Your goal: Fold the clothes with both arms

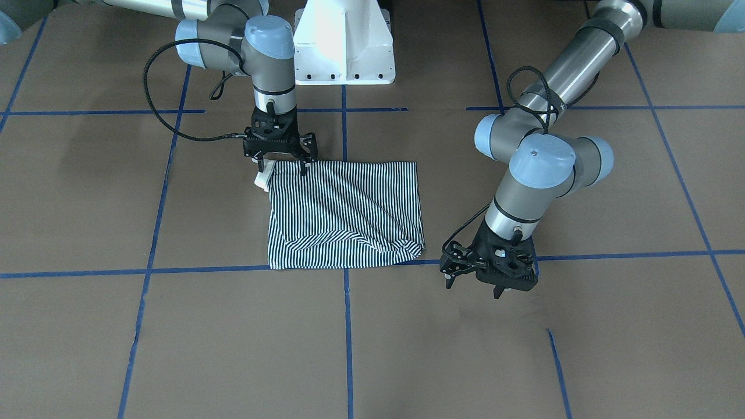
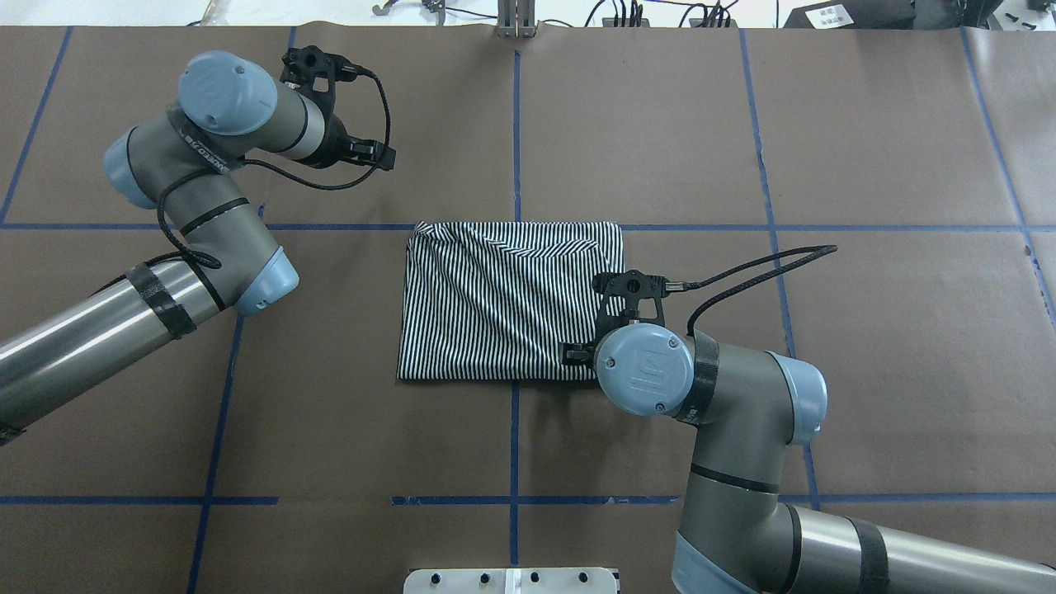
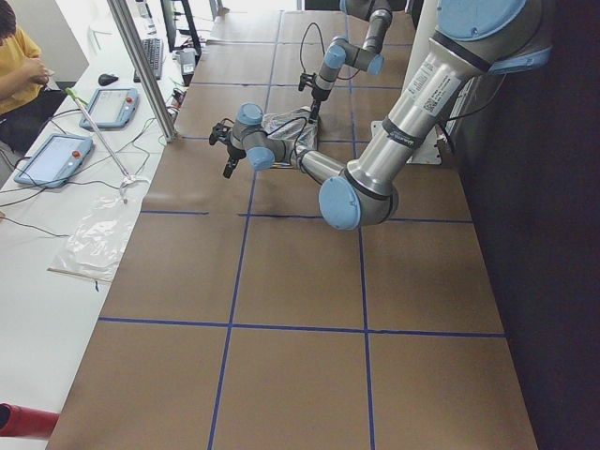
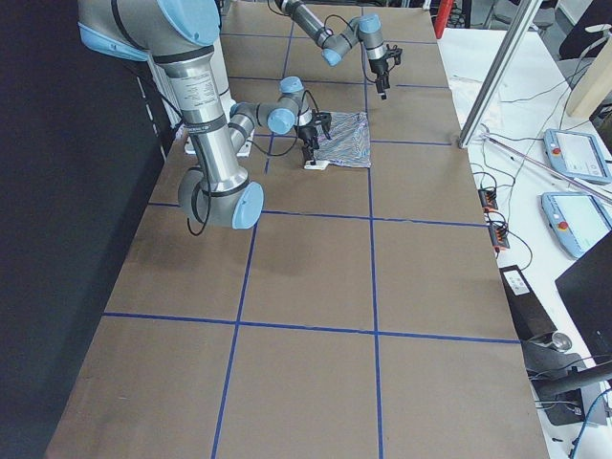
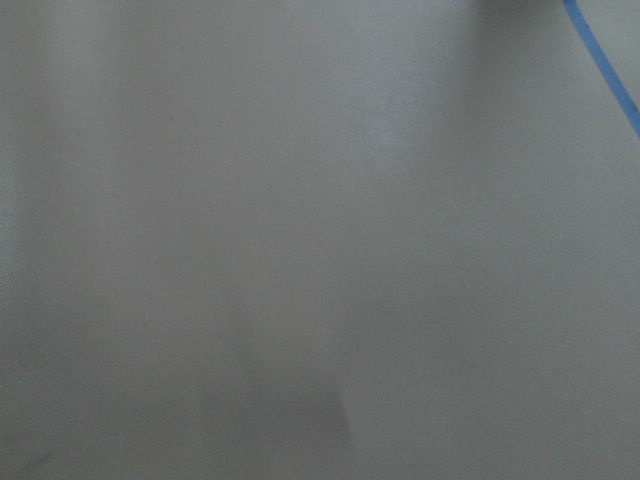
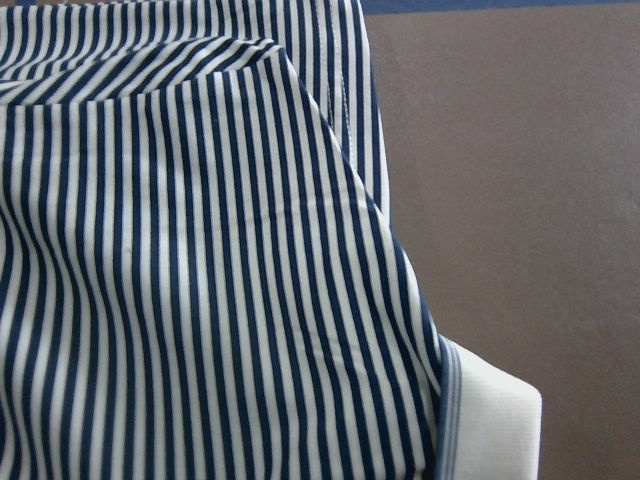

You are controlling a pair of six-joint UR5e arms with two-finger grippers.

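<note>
The polo shirt (image 1: 343,215) looks folded into a rectangle; right gripper (image 1: 282,167) gapes over its 10 o'clock corner, left gripper (image 1: 471,289) gapes empty at 4 o'clock; maybe one fold left

The shirt (image 1: 343,215) lay on the middle of the table (image 1: 233,349), in front of the base (image 1: 343,41). The right gripper (image 1: 283,167) stood over its near right corner, beside the collar (image 1: 263,177). The left gripper (image 1: 472,290) hung well apart, off the far left corner.
</note>
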